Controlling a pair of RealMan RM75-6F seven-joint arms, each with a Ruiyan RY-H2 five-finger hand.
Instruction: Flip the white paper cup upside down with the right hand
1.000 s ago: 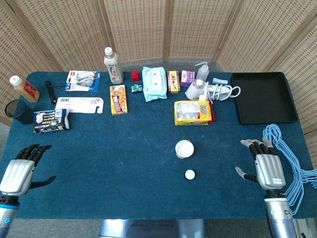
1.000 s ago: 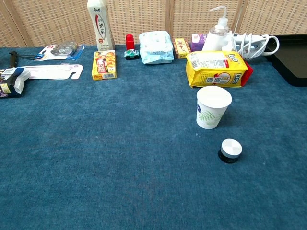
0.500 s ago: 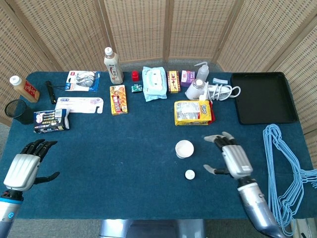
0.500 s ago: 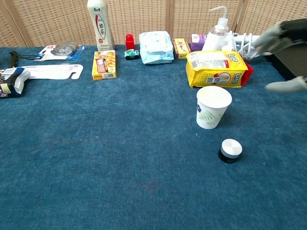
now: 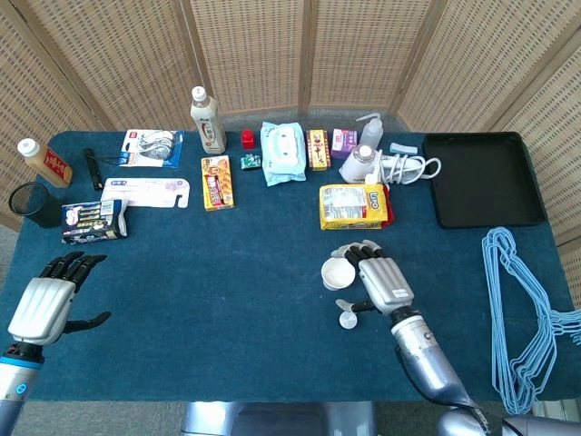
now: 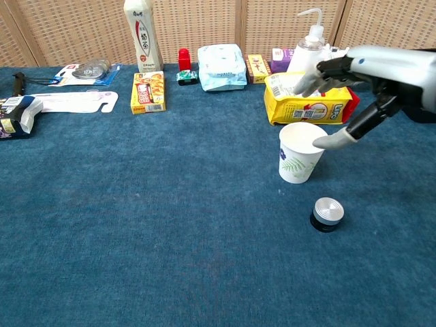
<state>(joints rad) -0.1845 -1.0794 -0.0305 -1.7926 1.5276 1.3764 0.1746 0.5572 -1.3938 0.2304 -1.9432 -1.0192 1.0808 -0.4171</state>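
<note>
Having swung in from the counter's right edge, the right hand [image 6: 371,85] now hovers, fingers [image 6: 330,141] spread wide and empty, seemingly just short of the upright white paper cup [image 6: 302,152].

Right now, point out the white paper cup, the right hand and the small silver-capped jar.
white paper cup [image 6: 298,163], chest view, side wall.
right hand [image 6: 381,75], chest view, back of hand.
silver-capped jar [image 6: 327,210], chest view, cap top.
</note>
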